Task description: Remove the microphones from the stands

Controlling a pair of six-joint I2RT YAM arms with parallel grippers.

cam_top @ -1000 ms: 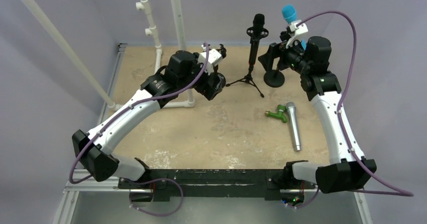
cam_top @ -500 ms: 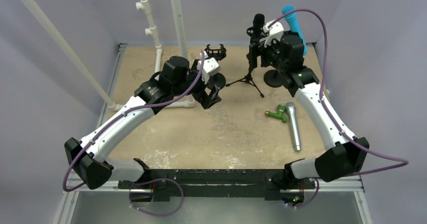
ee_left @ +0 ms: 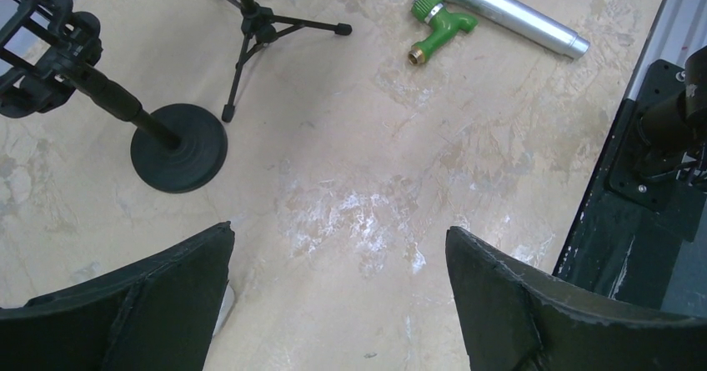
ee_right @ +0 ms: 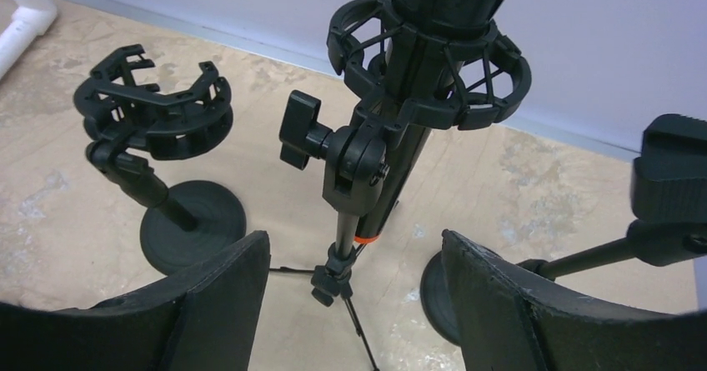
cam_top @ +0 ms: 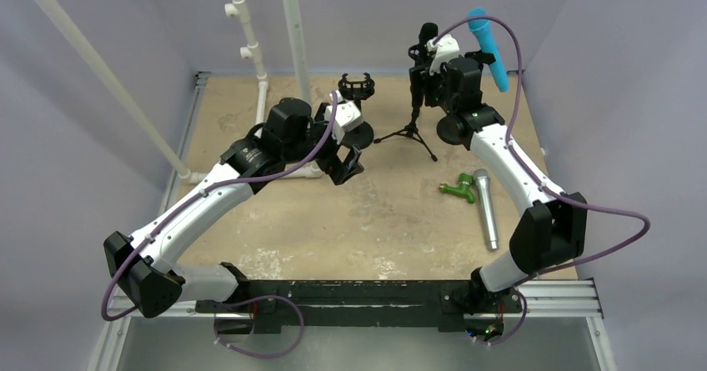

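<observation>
Top external view: the table (cam_top: 275, 221) carries three stands at its far side, with the right arm (cam_top: 508, 158) reaching far toward the middle one. The left arm (cam_top: 208, 200) is stretched over the table's centre-left.

The tripod stand (cam_top: 419, 104) holds the black microphone (cam_top: 428, 33) upright in a shock mount (ee_right: 429, 62). This is judged to be the task item, since the right gripper faces it. To its left stands an empty mount stand (cam_top: 357, 87) on a round base. To its right, a blue microphone (cam_top: 488, 42) sits tilted on a third stand. A silver microphone (cam_top: 486, 208) and a green tap fitting (cam_top: 458, 189) lie near the right, clear of the work.

Right wrist view: the right gripper (ee_right: 354, 250) is spread wide and grasps nothing. Its fingers flank the tripod pole below the mount, touching neither.

Left wrist view: the left gripper (ee_left: 339, 233) is likewise released and empty, above bare table, well apart from the tripod.

Hazards:
- The jaws are level with the pole. Closing here would clamp the microphone's handle, which hangs beside it.
- Nothing braces the tripod. If the mount grips tightly, an upward pull is likely to lift or topple the stand.
- The neighbouring stands are close on both sides. A wide wrist motion could strike them.
</observation>
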